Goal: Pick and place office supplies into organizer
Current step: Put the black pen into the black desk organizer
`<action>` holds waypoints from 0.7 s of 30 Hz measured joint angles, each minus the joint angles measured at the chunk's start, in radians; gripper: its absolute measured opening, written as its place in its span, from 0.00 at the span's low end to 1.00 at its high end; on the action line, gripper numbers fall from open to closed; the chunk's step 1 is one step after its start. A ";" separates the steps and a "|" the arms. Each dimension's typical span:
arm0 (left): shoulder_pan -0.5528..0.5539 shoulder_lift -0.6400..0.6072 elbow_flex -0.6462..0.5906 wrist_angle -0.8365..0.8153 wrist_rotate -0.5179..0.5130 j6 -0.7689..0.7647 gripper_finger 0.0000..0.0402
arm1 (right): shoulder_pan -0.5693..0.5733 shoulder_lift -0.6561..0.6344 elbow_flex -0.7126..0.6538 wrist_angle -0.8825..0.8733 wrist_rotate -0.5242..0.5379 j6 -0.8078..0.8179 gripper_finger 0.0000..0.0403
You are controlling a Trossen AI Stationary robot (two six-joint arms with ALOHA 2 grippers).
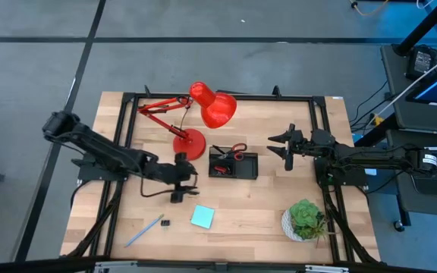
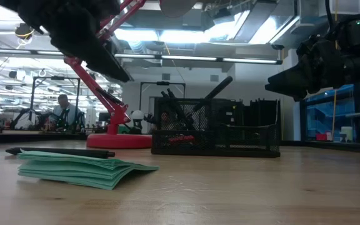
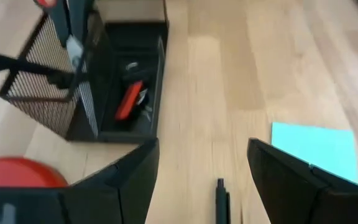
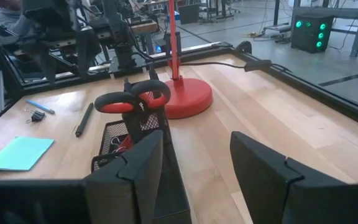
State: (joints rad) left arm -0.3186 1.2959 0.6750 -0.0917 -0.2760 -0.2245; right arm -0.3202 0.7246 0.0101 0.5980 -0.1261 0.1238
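Right now the left gripper hangs above the table with its 2 fingers spread apart and nothing between them, just left of the organizer and in front of the red lamp base. A thin black pen lies on the wood directly beneath it, and the teal sticky-note pad sits near, toward the front edge. Farther left along the front lie a light-blue pen and a tiny black clip beside it.

The right gripper is held just right of the organizer, fingers likewise parted and empty. Red-handled scissors stand upright in the organizer's mesh cup, handles up, and a small red piece lies in its low tray compartment with some small clips. A green potted plant stands at the front right of the table, well apart from both grippers.
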 joint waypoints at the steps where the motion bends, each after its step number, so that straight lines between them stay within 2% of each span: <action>1: 0.000 0.019 0.032 -0.049 0.004 -0.012 0.60 | 0.000 0.000 0.000 0.000 0.000 0.000 0.47; 7: 0.000 0.106 0.145 -0.224 0.054 -0.102 0.60 | 0.000 0.000 0.000 -0.007 0.000 -0.002 0.47; 21: 0.037 0.268 0.195 -0.256 0.175 -0.164 0.60 | 0.000 0.000 0.000 -0.057 0.001 -0.047 0.47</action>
State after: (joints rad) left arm -0.2817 1.5644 0.8700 -0.3481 -0.1011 -0.3884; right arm -0.3202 0.7246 0.0101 0.5407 -0.1253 0.0765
